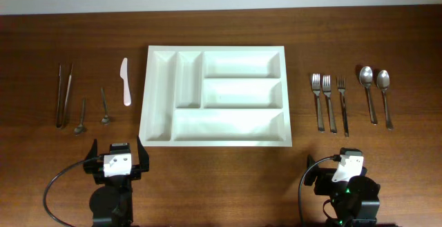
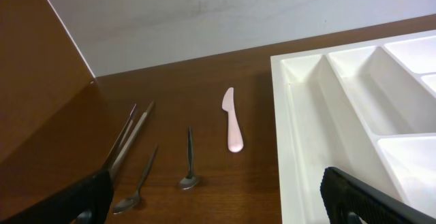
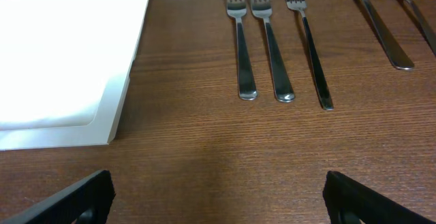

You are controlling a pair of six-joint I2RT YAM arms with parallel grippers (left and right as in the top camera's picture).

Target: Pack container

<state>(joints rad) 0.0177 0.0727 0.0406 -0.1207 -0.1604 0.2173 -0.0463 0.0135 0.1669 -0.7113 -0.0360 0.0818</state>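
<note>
The container point(image 1: 214, 48), a large white cutlery tray with empty compartments, lies in the middle of the table; its left part point(image 2: 300, 135) shows in the left wrist view and its near right corner point(image 3: 68, 60) in the right wrist view. My left gripper point(image 1: 117, 146) point(image 2: 218, 207) hovers open near the front edge, by the tray's near left corner, nothing between its fingers. My right gripper point(image 1: 335, 159) point(image 3: 218, 197) is open over bare wood in front of the forks, holding nothing.
Left of the tray lie tongs point(image 1: 63, 94), two small spoons point(image 1: 81, 116) point(image 1: 104, 107) and a white knife point(image 1: 126, 82). To its right lie three forks point(image 1: 329, 103) and two large spoons point(image 1: 369, 92) point(image 1: 385, 96).
</note>
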